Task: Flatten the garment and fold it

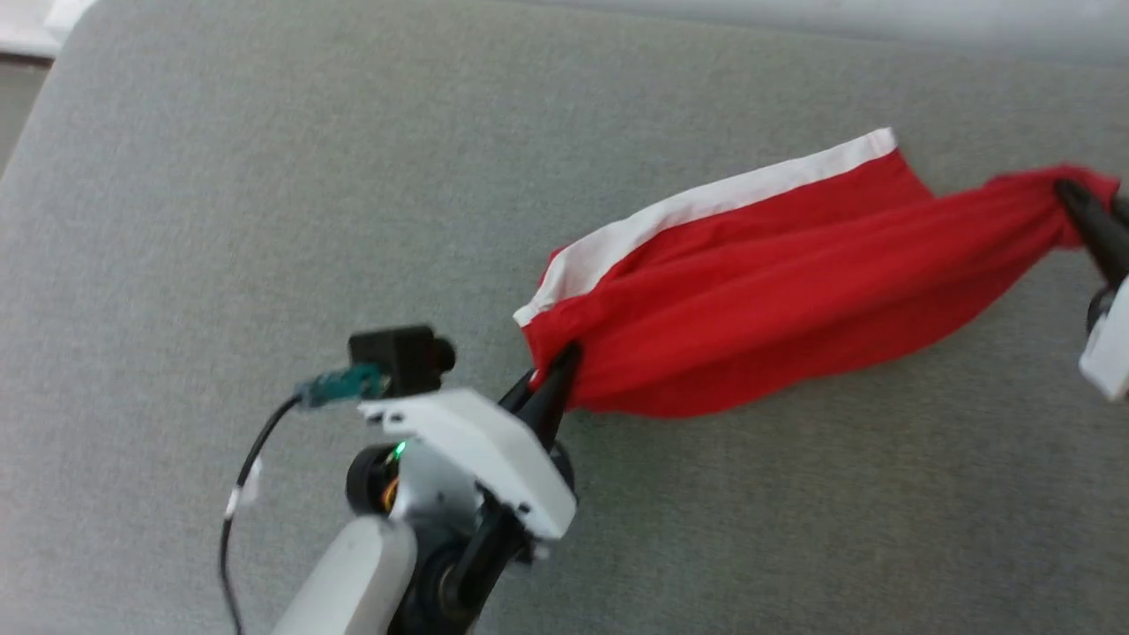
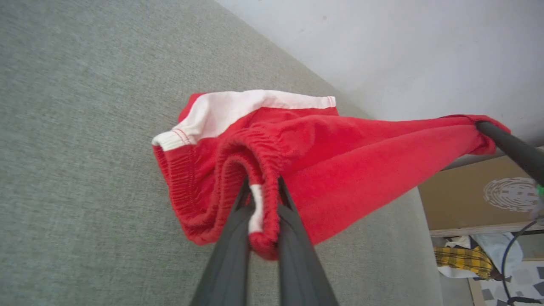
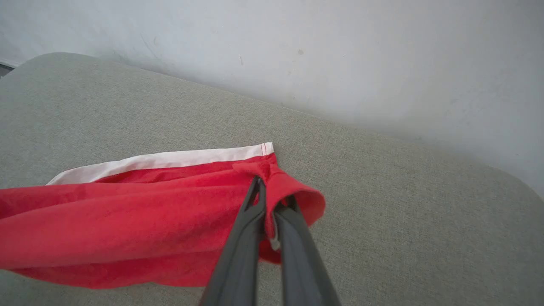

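The garment (image 1: 776, 300), bright red shorts with a white side stripe, hangs stretched between my two grippers just above the grey surface (image 1: 265, 220). My left gripper (image 1: 557, 369) is shut on the gathered elastic waistband (image 2: 259, 165) at the garment's left end. At the right end my right gripper (image 1: 1072, 196) is shut on a bunched red hem (image 3: 276, 187). The white stripe (image 3: 161, 161) runs along the far edge of the garment (image 3: 127, 229). In the left wrist view the right gripper's dark finger (image 2: 510, 146) shows at the garment's (image 2: 361, 170) far end.
The grey padded surface reaches a pale wall (image 3: 340, 55) at the back. Past its right end, the left wrist view shows a cardboard box (image 2: 480, 199) and a yellow checked cloth (image 2: 463, 257) on the floor. A black cable (image 1: 242, 476) loops beside my left wrist.
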Robot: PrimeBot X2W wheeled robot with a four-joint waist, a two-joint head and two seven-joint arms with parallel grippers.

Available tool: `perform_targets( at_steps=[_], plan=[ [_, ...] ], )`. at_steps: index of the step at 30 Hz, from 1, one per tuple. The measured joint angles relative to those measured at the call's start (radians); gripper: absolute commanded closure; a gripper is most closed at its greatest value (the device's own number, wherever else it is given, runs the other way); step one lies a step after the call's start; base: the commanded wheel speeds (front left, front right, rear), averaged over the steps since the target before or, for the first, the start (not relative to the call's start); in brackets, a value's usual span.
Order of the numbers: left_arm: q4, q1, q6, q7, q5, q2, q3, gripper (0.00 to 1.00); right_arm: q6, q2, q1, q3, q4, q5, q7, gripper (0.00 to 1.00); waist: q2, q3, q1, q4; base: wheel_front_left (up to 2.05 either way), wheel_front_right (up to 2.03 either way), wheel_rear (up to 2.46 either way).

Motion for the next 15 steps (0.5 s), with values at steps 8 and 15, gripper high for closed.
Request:
perform_targets(
  at_steps=[8, 15],
  plan=[
    [0.108, -0.154, -0.02, 0.025, 0.011, -0.041, -0.035, 1.0, 0.0, -0.069, -0.151, 0.04, 0.132, -0.031, 0.078, 1.0, -0.0001, 0.072, 0.0001, 0.057, 0.0, 0.0, 0.0],
    [0.227, -0.269, -0.038, 0.012, 0.005, -0.081, -0.048, 1.0, 0.0, -0.114, -0.278, 0.091, 0.267, -0.065, 0.071, 1.0, 0.0, 0.147, 0.0, 0.118, 0.0, 0.0, 0.0]
  ],
)
